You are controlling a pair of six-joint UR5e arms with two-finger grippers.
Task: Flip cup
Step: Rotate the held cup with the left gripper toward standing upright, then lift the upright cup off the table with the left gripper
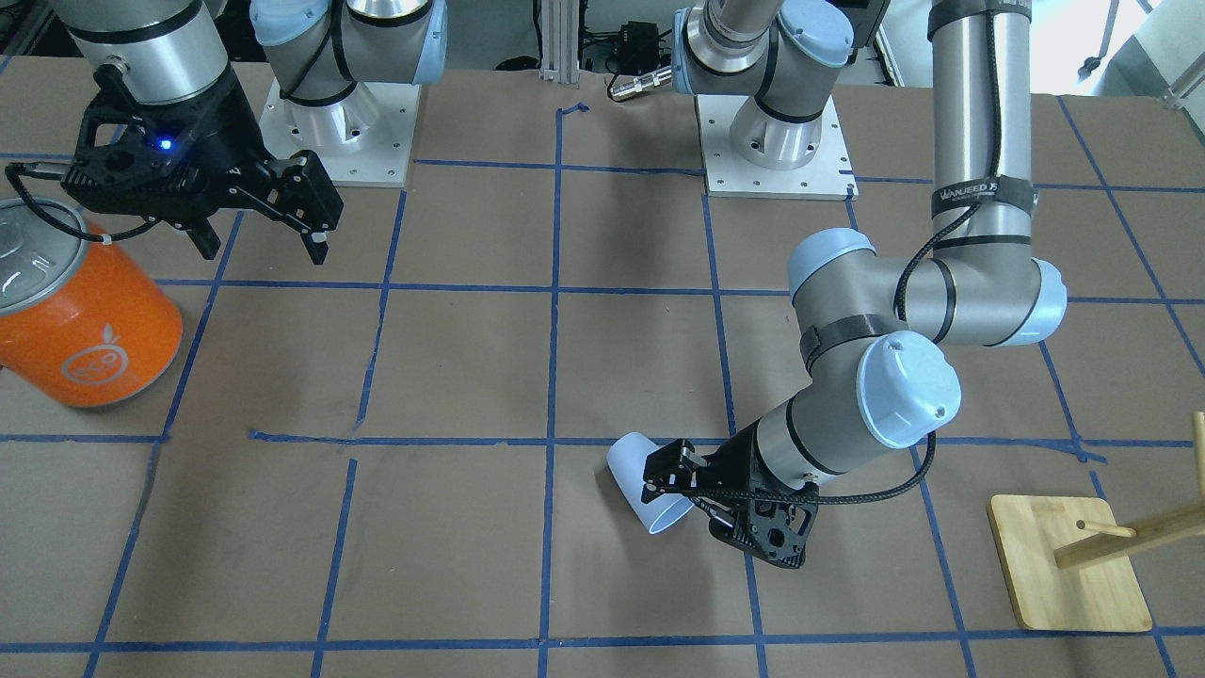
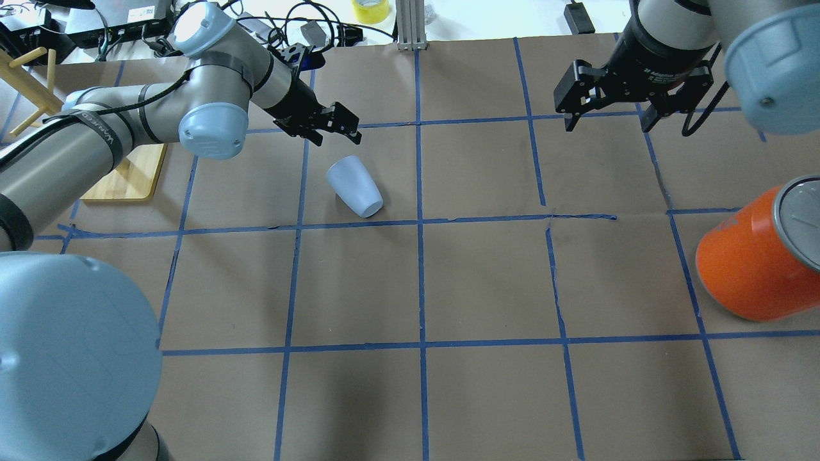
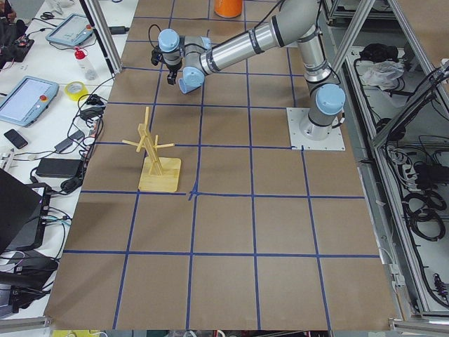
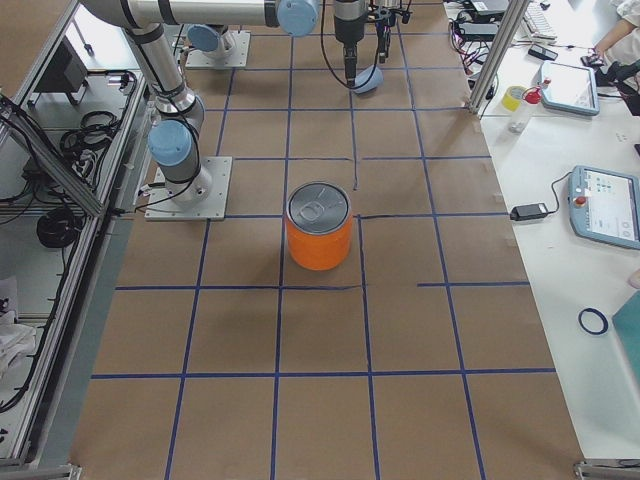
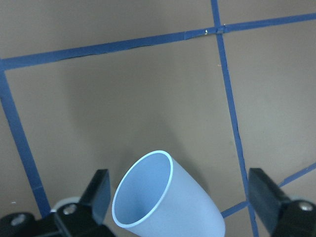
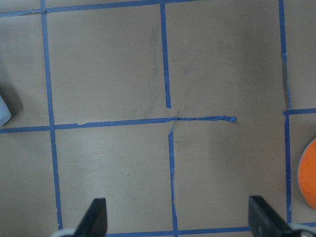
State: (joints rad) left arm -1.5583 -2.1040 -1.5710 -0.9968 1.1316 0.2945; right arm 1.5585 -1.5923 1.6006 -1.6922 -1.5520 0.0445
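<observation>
The pale lavender-blue cup [image 2: 354,186] lies on its side on the brown paper, its open mouth turned toward my left gripper. It also shows in the front view [image 1: 638,478] and in the left wrist view [image 5: 170,205]. My left gripper [image 2: 330,130] is open and low just beyond the cup's mouth. In the wrist view its fingers [image 5: 98,193] stand wide on either side of the cup's mouth end without touching it. My right gripper [image 2: 608,118] is open and empty, hovering over the far right of the table, apart from the cup.
A big orange can [image 2: 756,262] with a silver lid stands at the right edge, near my right gripper. A wooden peg rack on a square base [image 2: 125,176] stands at the far left. Blue tape lines grid the paper.
</observation>
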